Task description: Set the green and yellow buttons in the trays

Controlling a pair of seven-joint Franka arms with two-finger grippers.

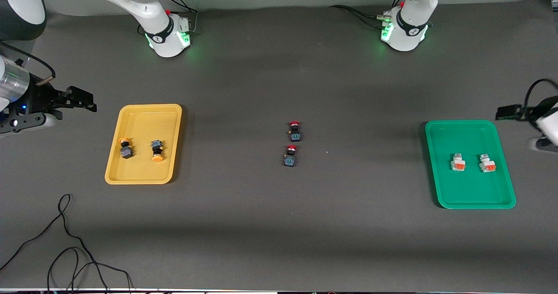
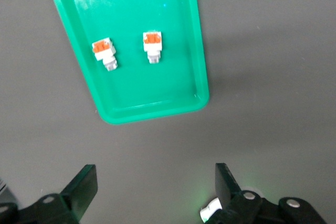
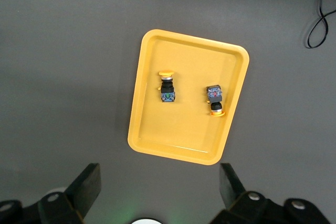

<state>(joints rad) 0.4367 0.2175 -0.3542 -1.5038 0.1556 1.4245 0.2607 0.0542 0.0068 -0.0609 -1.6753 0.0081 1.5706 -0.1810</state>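
Front view alone shows two red-capped buttons (image 1: 293, 143) mid-table, well apart from both trays, and black cable (image 1: 65, 241) on table edge nearest camera.

Wrist views alone show fingers clearly. Left gripper (image 2: 156, 190) spread, empty, over bare table beside green tray (image 2: 191, 51); two white buttons (image 2: 128, 48) lie in tray, side by side, apart from gripper.

Right gripper (image 3: 160, 187) spread, empty, over table beside yellow tray (image 3: 142, 93); two yellow-capped buttons (image 3: 191, 95) lie inside, caps pointing opposite ways, clear of fingers.
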